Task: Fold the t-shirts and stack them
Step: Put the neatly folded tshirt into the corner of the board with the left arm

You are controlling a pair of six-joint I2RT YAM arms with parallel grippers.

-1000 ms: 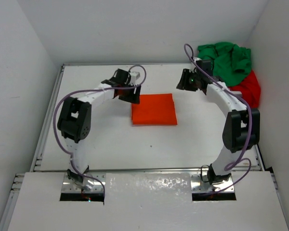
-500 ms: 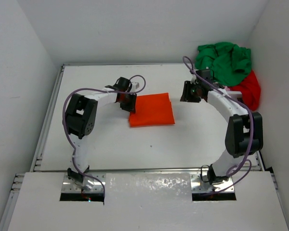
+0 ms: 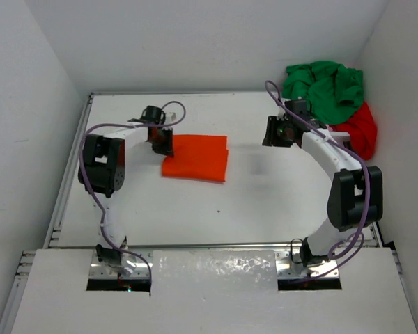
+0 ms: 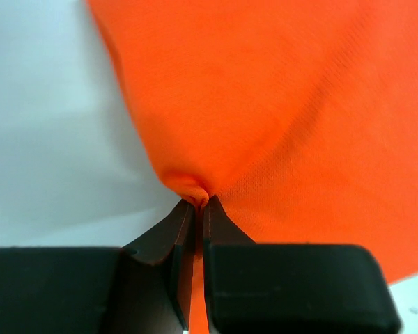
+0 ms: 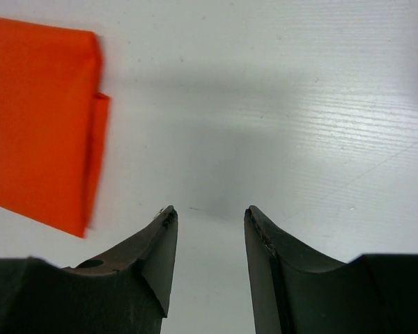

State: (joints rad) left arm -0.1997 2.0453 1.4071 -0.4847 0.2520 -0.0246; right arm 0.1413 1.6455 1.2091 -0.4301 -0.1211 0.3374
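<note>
A folded orange t-shirt (image 3: 197, 157) lies flat on the white table, left of the middle. My left gripper (image 3: 164, 147) is shut on its left edge; in the left wrist view a pinch of orange t-shirt (image 4: 285, 104) bunches between the closed fingers (image 4: 226, 226). My right gripper (image 3: 270, 133) hovers open over bare table at the right, nothing between its fingers (image 5: 157, 240), with the orange t-shirt (image 5: 38, 118) off to its left. A crumpled green t-shirt (image 3: 325, 87) and a red t-shirt (image 3: 362, 129) are heaped in the far right corner.
White walls (image 3: 42, 97) close in the table on the left, back and right. A raised rail (image 3: 73, 153) runs along the left edge. The arm bases (image 3: 118, 261) stand at the near edge.
My left gripper has shut on the orange t-shirt's left edge and dragged it leftward across the table. My right gripper shifted slightly down and to the right.
</note>
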